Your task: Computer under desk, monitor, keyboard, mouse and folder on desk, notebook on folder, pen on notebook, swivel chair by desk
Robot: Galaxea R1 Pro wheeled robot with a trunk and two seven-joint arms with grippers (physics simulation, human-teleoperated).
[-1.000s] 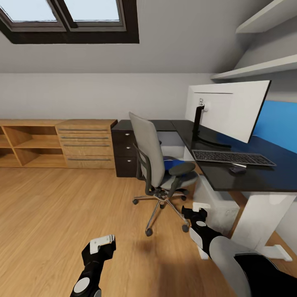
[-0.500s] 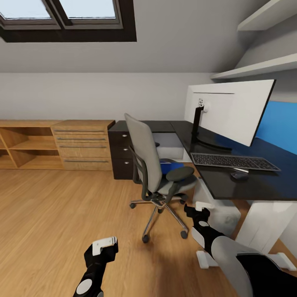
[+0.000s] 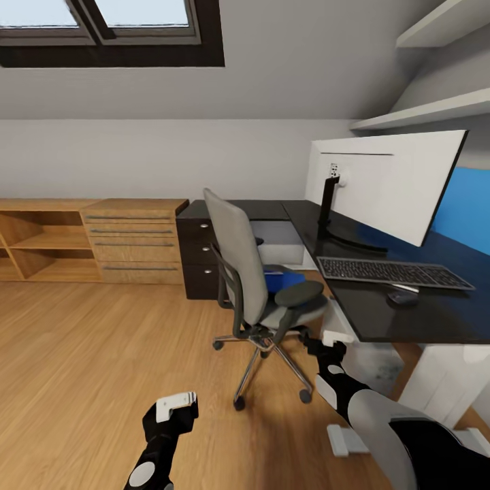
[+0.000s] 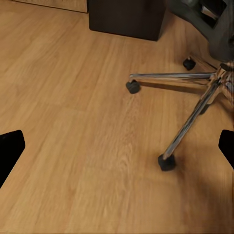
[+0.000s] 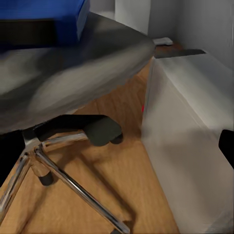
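Swivel chair (image 3: 262,286) stands off the desk (image 3: 408,309) corner, seat turned toward the desk; blue folder (image 3: 282,280) lies flat on the seat behind the armrest (image 3: 298,294), so it has to be lifted out over that arm or from the open front; in the right wrist view the folder (image 5: 41,22) sits at the seat's far edge.

Monitor (image 3: 384,184) is on the desk w/ keyboard (image 3: 395,272) just in front and mouse (image 3: 403,297) touching-close at the keyboard's 5 o'clock; bare black top beyond the mouse looks like room for the folder. Computer (image 5: 190,141) is under the desk, just beside the chair base; tight gap there.

Left gripper (image 3: 173,408) hangs low at 7 o'clock from the chair, fingers apart, empty, over bare floor (image 4: 73,122); chrome legs and casters (image 4: 166,162) near. Right gripper (image 3: 327,350) sits at the chair's 5 o'clock, below seat level betw. seat and computer; fingers apart per wrist view, holding nothing. Judgement: approach stage; right arm must rise to clear the seat edge.
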